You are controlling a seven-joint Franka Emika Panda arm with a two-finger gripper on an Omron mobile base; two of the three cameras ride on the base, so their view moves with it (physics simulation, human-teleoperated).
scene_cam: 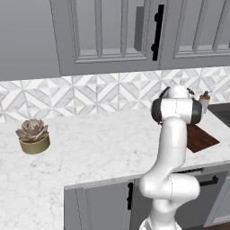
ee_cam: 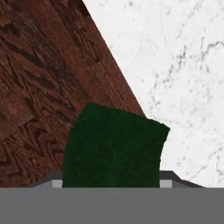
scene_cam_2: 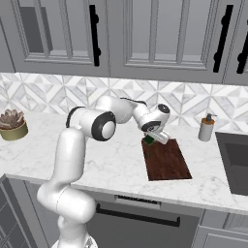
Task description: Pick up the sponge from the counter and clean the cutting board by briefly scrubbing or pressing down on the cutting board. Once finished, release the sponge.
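The gripper (scene_cam_2: pixel 151 139) is pinching the sponge (scene_cam_2: pixel 148 140) and holding it over the far left corner of the cutting board (scene_cam_2: pixel 167 162), which is lying on the counter (scene_cam_2: pixel 111 164).

Potted succulent (scene_cam: pixel 33 136) seen at left on worktop, reddish-grey rosette in olive-yellow round pot; also at far left in right base view (scene_cam_2: pixel 12 124). Soap dispenser (scene_cam_2: pixel 207 128) stood upright near backsplash, just left of dark sink (scene_cam_2: pixel 235 160). Patterned grey-white tile backsplash (scene_cam: pixel 90 95) run along wall. Grey upper cabinets (scene_cam_2: pixel 160 38) fitted with black handles (scene_cam_2: pixel 94 34). Grey lower cabinets (scene_cam: pixel 103 202) seen under worktop edge.
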